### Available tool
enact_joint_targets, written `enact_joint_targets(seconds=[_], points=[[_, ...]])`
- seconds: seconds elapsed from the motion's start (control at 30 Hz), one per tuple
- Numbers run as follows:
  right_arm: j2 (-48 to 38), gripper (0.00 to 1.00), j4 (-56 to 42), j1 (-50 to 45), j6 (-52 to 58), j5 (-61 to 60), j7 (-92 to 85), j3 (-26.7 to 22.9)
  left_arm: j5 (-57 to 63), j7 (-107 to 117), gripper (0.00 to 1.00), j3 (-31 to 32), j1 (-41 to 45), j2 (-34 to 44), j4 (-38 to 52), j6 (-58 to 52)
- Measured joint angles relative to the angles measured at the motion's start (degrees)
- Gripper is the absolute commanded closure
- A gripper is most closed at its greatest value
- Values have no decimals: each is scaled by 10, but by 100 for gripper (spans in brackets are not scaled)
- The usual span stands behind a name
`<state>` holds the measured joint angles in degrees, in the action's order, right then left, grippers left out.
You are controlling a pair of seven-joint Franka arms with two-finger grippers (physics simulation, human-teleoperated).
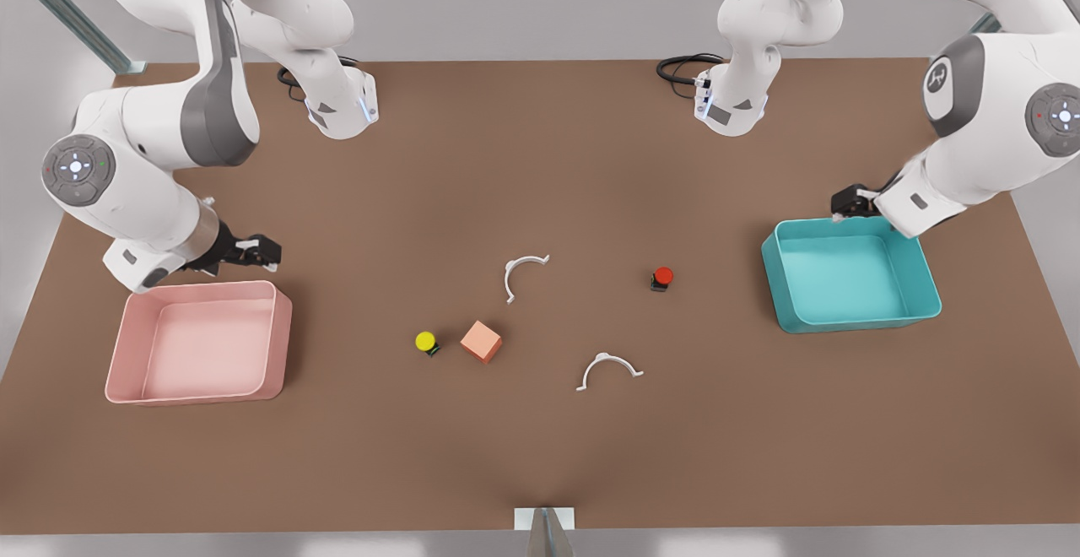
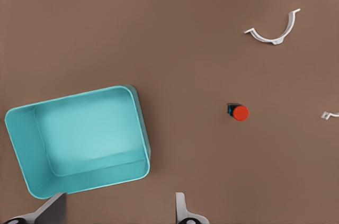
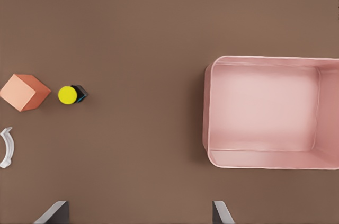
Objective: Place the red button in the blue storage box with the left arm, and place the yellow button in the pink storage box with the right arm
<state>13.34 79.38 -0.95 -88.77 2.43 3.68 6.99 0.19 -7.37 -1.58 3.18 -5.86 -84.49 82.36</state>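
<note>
Brown tabletop [image 1: 540,456] carries everything, and I place things from the orange cube [image 1: 481,341] near its middle. Largest are the trays: the pink storage box [image 1: 199,388] sits well off toward the front view's left of the cube, the blue storage box [image 1: 852,319] well off toward the front view's right; both are empty. The right gripper [image 1: 257,251] hovers at the pink box's far rim, the left gripper [image 1: 848,202] at the blue box's far corner; each has its fingers spread wide and carries nothing. Two white curved clips [image 1: 525,273] lie near the cube. The yellow button [image 1: 426,341] stands just beside the cube, apart from it; the red button [image 1: 662,278] is farther off toward the blue box. To grasp well, I judge the right gripper should descend so its fingers straddle the yellow button without touching the cube.
</note>
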Motion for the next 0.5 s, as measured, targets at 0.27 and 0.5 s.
enact_joint_targets(seconds=[0.27, 0.5], points=[[280, 0, -70, -123, -93, 29, -2, 78, -14, 37, 0, 4, 209, -117, -94, 119], [327, 0, -74, -134, -193, 55, 6, 54, -19, 81, 0, 4, 234, -137, -290, 393]])
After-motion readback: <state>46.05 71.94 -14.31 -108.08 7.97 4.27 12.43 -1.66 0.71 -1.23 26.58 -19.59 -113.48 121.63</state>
